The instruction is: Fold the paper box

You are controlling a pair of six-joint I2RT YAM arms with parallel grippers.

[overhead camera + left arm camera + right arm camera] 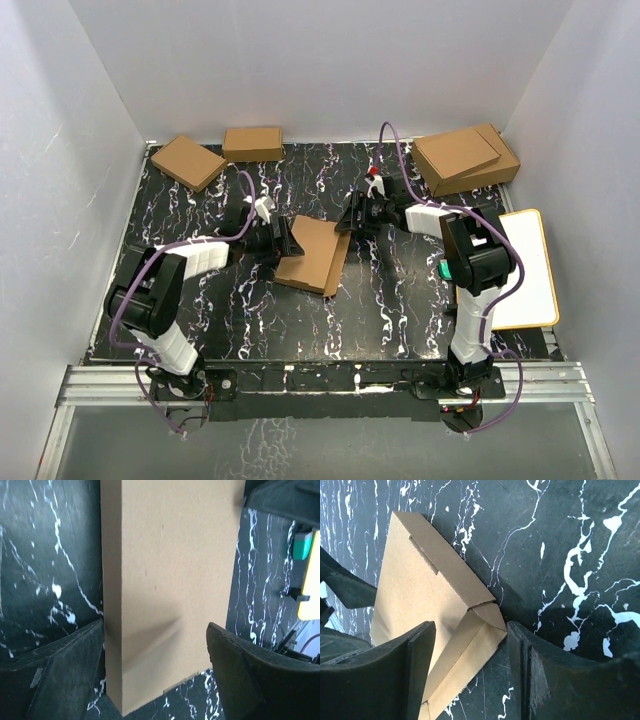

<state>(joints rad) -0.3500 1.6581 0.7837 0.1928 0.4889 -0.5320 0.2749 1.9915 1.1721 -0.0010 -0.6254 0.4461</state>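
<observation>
The paper box lies mid-table as a thin brown cardboard mailer with one edge raised. My left gripper is at its left end. In the left wrist view the box fills the gap between the wide jaws of this open gripper, and the left finger rests against the box's side. My right gripper is at the far right corner, open. There its fingers straddle the corner of the box, where a slot and folded side flaps show.
Two small brown boxes sit at the back left. Two larger stacked brown boxes sit at the back right. A white board with a yellow rim lies along the right edge by the right arm.
</observation>
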